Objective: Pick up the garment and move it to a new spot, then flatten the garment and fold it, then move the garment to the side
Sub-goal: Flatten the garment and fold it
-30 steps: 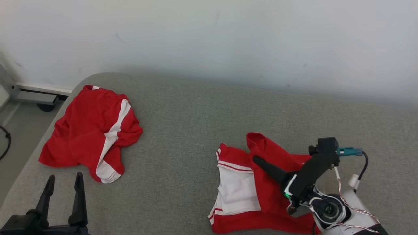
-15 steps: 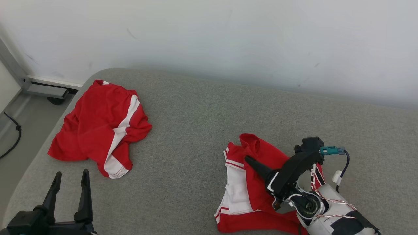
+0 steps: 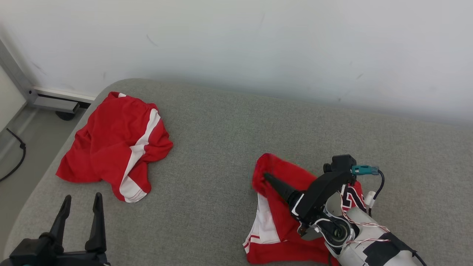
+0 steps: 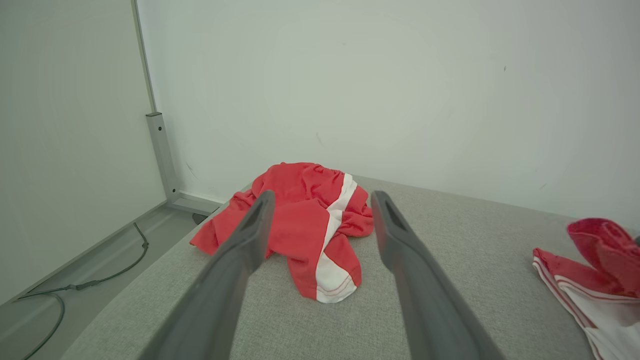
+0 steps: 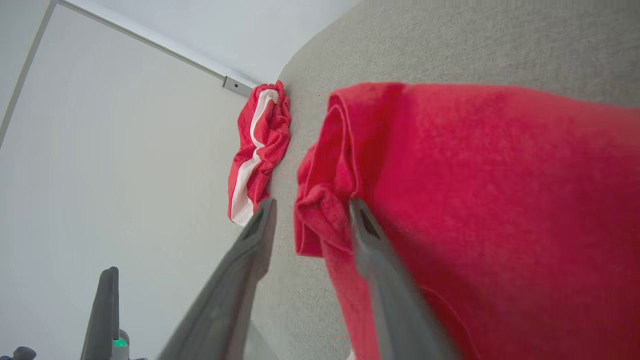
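Note:
A red garment with white panels [image 3: 273, 236] lies at the near right of the grey padded surface [image 3: 221, 147]; it also shows in the left wrist view [image 4: 595, 260]. My right gripper [image 3: 266, 176] is at its raised red fold [image 5: 500, 200], fingers apart. A bunch of that cloth sits between them, against one finger [image 5: 365, 235], and the surface shows beside the other. My left gripper [image 3: 82, 196] stands open and empty at the near left [image 4: 322, 197]. It points toward a second crumpled red and white garment [image 3: 111, 147] [image 4: 300, 220].
A white wall runs along the back of the surface. At the far left the surface's rounded edge drops to the floor, where a metal rail [image 3: 55, 103] and a dark cable [image 3: 14, 162] lie. Bare grey padding stretches between the two garments.
The head camera has shifted a little. My right gripper has moved left, taking the red fold over the white panel, which now shows less. The left gripper has stayed put.

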